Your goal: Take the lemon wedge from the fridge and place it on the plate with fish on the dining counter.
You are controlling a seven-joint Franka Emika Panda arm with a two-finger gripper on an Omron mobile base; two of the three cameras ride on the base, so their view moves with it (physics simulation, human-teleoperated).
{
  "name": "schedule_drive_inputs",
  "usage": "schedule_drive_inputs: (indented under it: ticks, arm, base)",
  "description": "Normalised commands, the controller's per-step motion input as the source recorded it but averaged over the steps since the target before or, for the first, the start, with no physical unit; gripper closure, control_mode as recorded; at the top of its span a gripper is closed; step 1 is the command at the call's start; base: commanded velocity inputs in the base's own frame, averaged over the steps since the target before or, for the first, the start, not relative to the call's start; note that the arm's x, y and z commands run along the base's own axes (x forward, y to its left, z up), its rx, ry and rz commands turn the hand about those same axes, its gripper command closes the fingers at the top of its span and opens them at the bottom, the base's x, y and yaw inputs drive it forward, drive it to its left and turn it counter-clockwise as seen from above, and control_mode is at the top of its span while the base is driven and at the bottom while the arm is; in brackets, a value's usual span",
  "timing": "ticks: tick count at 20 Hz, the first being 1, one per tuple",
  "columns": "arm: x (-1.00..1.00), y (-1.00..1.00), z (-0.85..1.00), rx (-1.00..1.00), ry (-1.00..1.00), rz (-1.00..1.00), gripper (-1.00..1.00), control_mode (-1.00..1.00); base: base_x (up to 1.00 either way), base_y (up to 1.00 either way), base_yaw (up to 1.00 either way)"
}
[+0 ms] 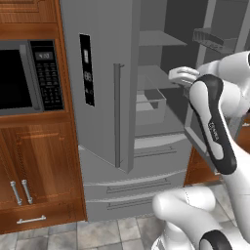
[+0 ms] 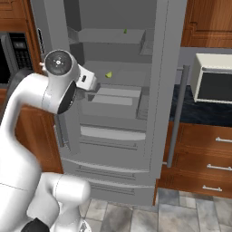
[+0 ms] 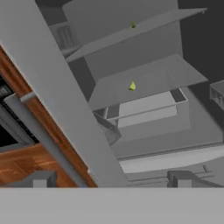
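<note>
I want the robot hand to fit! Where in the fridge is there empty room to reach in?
The shelf around the lemon wedge is bare on both sides, so the open gripper can pass there. The shelf above holds just a small green item. Lower down, the drawer fills the space.

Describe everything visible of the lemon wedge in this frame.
The lemon wedge is a tiny yellow-green piece with a pointed top, resting on a grey middle shelf inside the open fridge, just above a grey drawer bin. It sits alone; nothing but the shelf touches it. The right base view shows it as a small yellow speck beyond the robot's hand. The gripper is open and well short of it. Surface detail is too small to tell.
</note>
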Motion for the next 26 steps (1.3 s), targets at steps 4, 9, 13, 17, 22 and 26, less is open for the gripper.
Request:
schedule_drive_inputs:
  ticks: [4,9,13,17,22,26]
  arm:
    - [0.55,-0.05,-0.06,0.0,0.0,0.0,-1.0,-1.0]
    - [0.6,0.0,-0.1,0.0,0.0,0.0,-1.0,-1.0]
    - [0.6,0.0,-0.14,0.0,0.0,0.0,-1.0,-1.0]
    - [0.57,0.0,-0.18,0.0,0.0,0.04,-1.0,-1.0]
    - [0.57,0.1,-0.13,0.0,0.0,0.07,-1.0,-1.0]
    - [0.61,0.31,-0.04,0.0,0.01,0.08,-1.0,-1.0]
  base:
    - [0.0,0.0,0.0]
    - [0.0,0.0,0.0]
    - [0.0,0.0,0.0]
    - [0.0,0.0,0.0]
    - [0.0,0.0,0.0]
    - [0.0,0.0,0.0]
